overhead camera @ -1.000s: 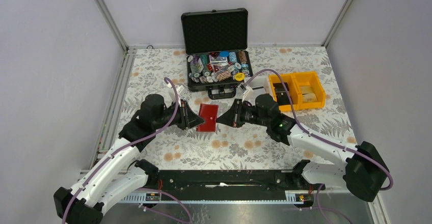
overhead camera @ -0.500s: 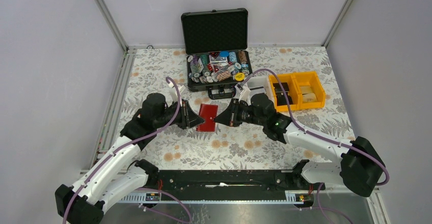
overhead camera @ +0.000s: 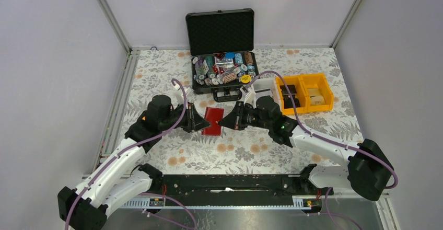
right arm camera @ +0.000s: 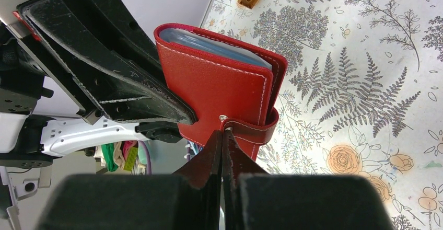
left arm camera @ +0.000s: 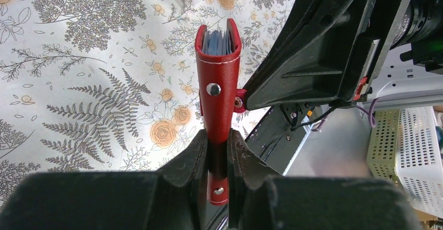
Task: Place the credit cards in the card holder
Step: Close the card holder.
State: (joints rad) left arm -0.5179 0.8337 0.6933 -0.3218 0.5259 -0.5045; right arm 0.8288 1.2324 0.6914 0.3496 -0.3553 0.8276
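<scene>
The red card holder (overhead camera: 212,121) is held off the flower-patterned table (overhead camera: 313,130), at mid-table between the two arms and in front of the open black case (overhead camera: 222,57) of chips. The yellow bins (overhead camera: 313,91) stand well apart to the right.

Left fingers (left arm camera: 201,146): nearly closed, clamped on one end of the card holder (left arm camera: 218,91), one finger on each face.

Right fingers (right arm camera: 222,141): pressed fully together, their tips against the snap tab on the holder's side. The tab is pinched between them.

The holder (right arm camera: 219,96) is folded shut. Edges of pale blue cards (left arm camera: 218,41) show inside its open end. The tab wraps round the edge to the stud.
</scene>
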